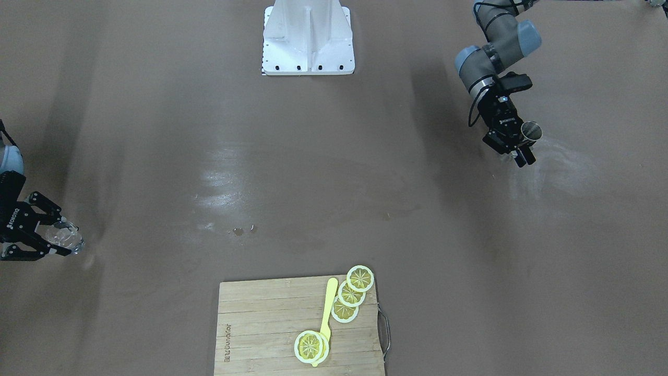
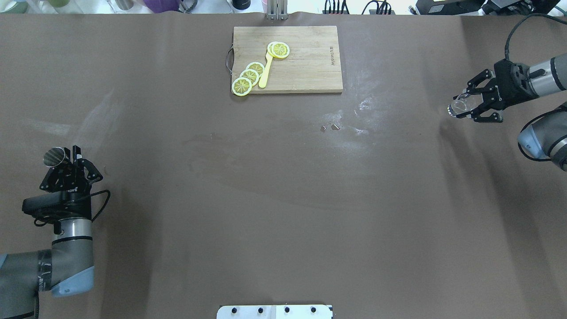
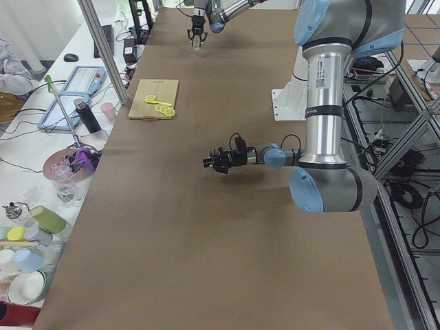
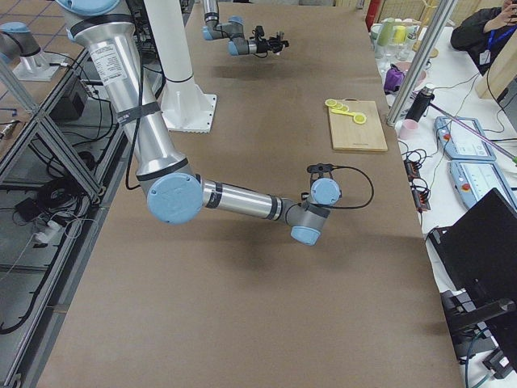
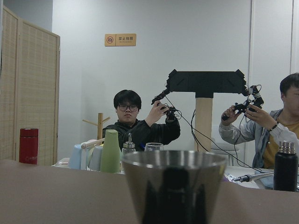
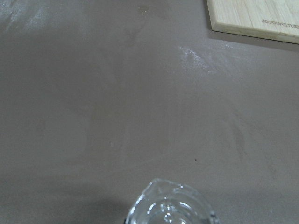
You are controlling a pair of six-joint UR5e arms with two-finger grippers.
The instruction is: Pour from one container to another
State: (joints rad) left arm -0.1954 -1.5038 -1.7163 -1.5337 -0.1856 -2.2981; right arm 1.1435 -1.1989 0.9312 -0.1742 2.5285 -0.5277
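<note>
L gripper (image 2: 64,160) pinches steel cup (image 2: 53,156), far left of cutting board (image 2: 305,66). R gripper (image 2: 458,106) clamps clear glass (image 2: 465,104), well right of cutting board. Glass prob fragile and slick, so hold mid-body. Cup stiff, light.

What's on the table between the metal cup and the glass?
Between cup and glass: bare table, two tiny specks, pale smears, seen in the overhead view.

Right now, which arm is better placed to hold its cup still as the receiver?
Probably the left. The left fingers hold the cup upright, rim level in the wrist view. The right fingers hold a glass, and that wrist camera looks down at the table.
</note>
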